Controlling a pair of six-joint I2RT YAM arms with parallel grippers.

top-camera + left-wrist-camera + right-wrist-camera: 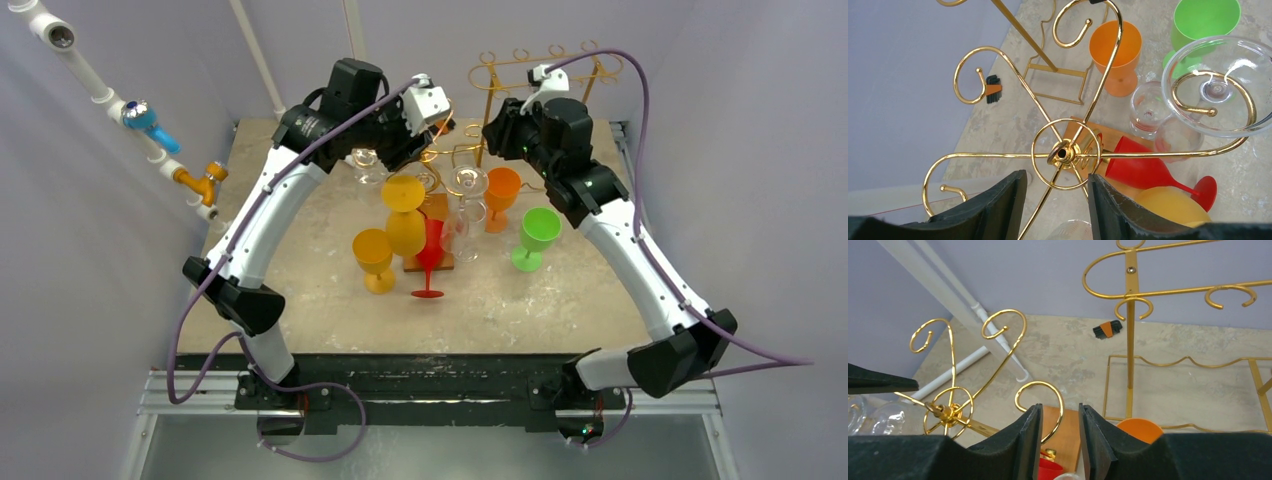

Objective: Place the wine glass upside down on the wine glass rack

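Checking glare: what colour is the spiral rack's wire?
Gold; the rack shows best in left wrist view.

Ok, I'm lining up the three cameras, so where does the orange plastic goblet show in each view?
Top external: the orange plastic goblet stands upright just right of centre.
Left wrist: upper middle, seen from above.
Right wrist: only its rim peeks in at the bottom edge, right of centre.
Shared landmark: the tall gold wire stand, whose post rises behind the goblet.
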